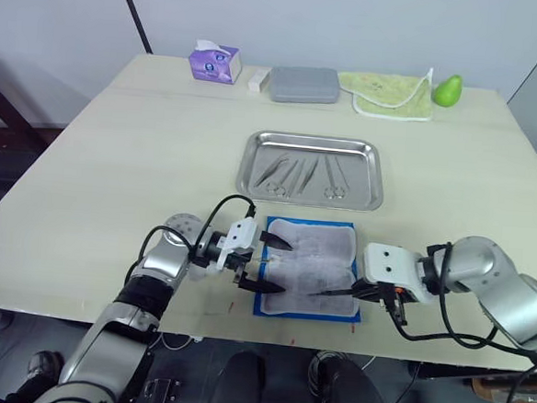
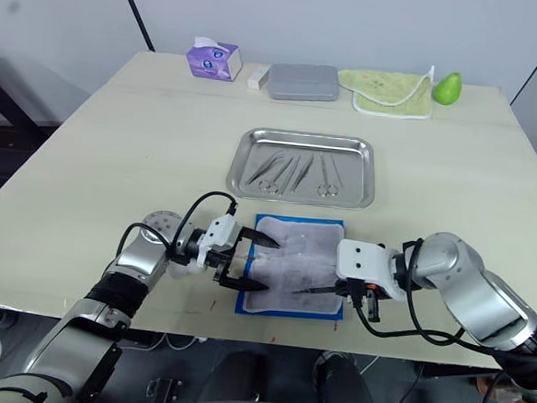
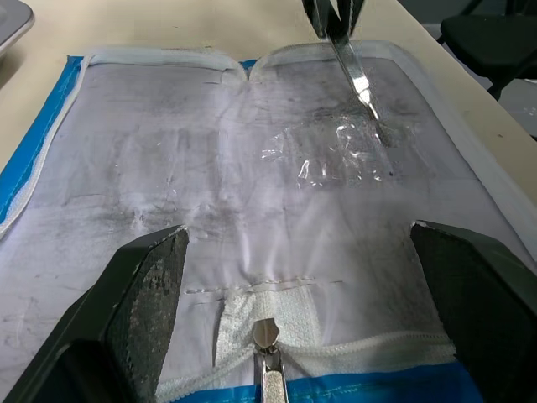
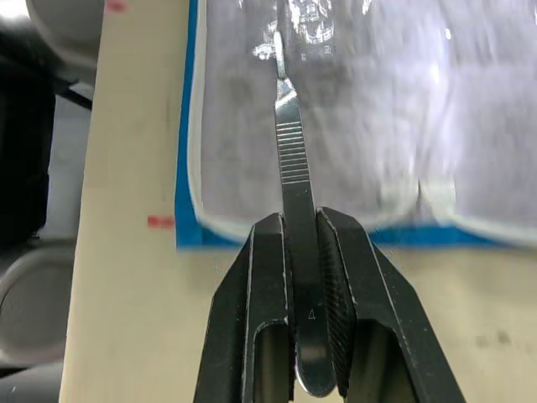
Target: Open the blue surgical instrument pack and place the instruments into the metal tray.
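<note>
Blue surgical instrument pack lay unfolded, white lining up, near the front edge of the pale wooden surface, just in front of the metal tray. Several instruments already rested inside that tray, spread side by side.

Left end effector hovered over the pack's left border, black fingers spread wide apart and holding nothing, zipper pull visible between them at the blue edge. Right end effector was clamped tight on a flat ridged metal handle, seemingly a forceps or scalpel handle, its far tip reaching over the lining near a patch of clear plastic film; reached in from the pack's right side in the head views.

Along the far edge of the surface sat a purple tissue box, a grey hard case, a green-trimmed cloth and a green pear-shaped object.
</note>
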`<state>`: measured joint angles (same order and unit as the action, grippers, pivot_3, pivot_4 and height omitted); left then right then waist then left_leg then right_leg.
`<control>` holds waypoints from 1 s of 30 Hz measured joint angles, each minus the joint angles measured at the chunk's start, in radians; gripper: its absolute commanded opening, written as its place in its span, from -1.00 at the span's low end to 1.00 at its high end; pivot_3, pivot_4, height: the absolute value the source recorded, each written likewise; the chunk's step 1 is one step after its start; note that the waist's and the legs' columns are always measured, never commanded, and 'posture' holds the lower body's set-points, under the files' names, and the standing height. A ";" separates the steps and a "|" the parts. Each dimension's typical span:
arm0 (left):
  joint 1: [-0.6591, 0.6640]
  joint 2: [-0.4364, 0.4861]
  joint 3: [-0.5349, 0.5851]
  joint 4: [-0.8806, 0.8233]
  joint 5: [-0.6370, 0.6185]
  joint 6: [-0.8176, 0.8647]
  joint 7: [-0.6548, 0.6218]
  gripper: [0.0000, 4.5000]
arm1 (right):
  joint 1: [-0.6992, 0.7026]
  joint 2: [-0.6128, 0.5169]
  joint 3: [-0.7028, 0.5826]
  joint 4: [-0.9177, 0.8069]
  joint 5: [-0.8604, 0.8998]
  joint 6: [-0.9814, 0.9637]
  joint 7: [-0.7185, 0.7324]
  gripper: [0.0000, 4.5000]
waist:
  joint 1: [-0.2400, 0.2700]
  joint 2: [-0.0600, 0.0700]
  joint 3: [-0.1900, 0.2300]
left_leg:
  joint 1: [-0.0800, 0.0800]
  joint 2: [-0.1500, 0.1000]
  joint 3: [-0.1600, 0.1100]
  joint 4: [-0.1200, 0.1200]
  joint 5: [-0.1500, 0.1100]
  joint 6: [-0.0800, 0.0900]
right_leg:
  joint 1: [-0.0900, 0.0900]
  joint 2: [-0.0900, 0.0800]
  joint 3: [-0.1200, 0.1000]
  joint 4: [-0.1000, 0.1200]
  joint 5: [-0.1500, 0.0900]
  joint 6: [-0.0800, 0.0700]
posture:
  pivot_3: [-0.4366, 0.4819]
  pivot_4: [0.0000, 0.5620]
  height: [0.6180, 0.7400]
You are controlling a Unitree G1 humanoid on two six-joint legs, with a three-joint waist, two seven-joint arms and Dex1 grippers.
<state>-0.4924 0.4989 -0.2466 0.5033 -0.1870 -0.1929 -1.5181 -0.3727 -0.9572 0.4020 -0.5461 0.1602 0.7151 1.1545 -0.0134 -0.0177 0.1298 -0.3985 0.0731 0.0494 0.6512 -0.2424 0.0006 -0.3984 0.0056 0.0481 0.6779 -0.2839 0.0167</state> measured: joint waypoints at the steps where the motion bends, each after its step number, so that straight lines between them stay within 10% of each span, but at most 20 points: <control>1: 0.000 -0.002 0.000 0.000 0.000 0.000 0.001 1.00 | 0.025 -0.037 -0.037 0.000 0.011 -0.012 0.013 -0.98 | 0.001 0.000 0.001 | 0.000 -0.001 0.000 0.000 0.000 0.000 | 0.000 -0.001 0.000 0.000 0.000 0.000 | -0.05 -0.47 1.00; 8: -0.002 -0.006 0.001 0.006 0.002 -0.003 0.011 1.00 | 0.104 -0.108 -0.285 0.000 0.160 -0.012 0.054 -0.98 | -0.001 0.000 0.003 | 0.000 0.000 0.000 0.000 0.000 0.000 | 0.000 -0.001 -0.001 0.000 0.000 0.000 | -0.05 -0.47 1.00; 30: 0.016 -0.012 0.011 -0.018 0.003 -0.011 0.032 1.00 | -0.360 0.641 -0.397 0.576 0.096 0.293 -0.811 -0.98 | -0.001 0.003 0.003 | -0.004 -0.001 0.002 -0.002 0.000 0.000 | -0.004 0.000 0.002 0.001 0.005 0.000 | -0.05 -0.47 1.00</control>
<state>-0.4760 0.4870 -0.2355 0.4850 -0.1838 -0.2042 -1.4857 -0.7328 -0.3163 0.0050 0.0297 0.2563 1.0081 0.3433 -0.0143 -0.0143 0.1326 -0.4022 0.0723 0.0516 0.6490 -0.2424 0.0007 -0.4028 0.0059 0.0504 0.6786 -0.2793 0.0167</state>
